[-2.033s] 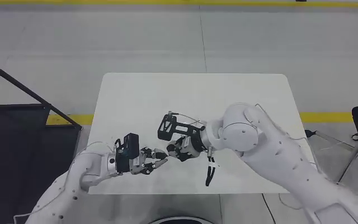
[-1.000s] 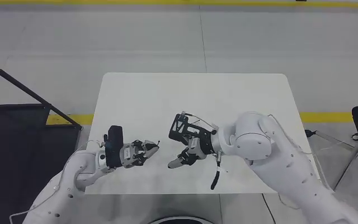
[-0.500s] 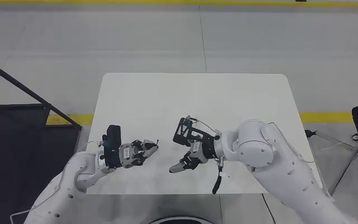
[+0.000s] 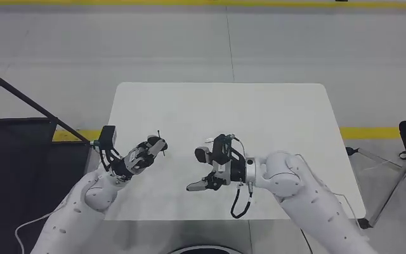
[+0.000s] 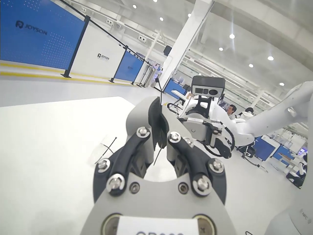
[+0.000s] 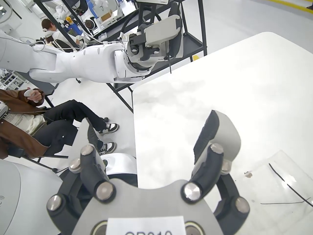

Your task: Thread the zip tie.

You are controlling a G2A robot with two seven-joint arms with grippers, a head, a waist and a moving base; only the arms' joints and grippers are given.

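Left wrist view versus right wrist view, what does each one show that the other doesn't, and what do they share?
Left wrist view: close up, the left claw shut on a black zip tie, one end sticking out past the fingertips, the other trailing back between the fingers. Right wrist view: the right claw open, nothing between its fingers. Shared: the white table, the clear bag of spare zip ties lying on it, and the held tie.

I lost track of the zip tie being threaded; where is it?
In the top view, the zip tie is pinched in the left gripper's jaws over the table's left side.
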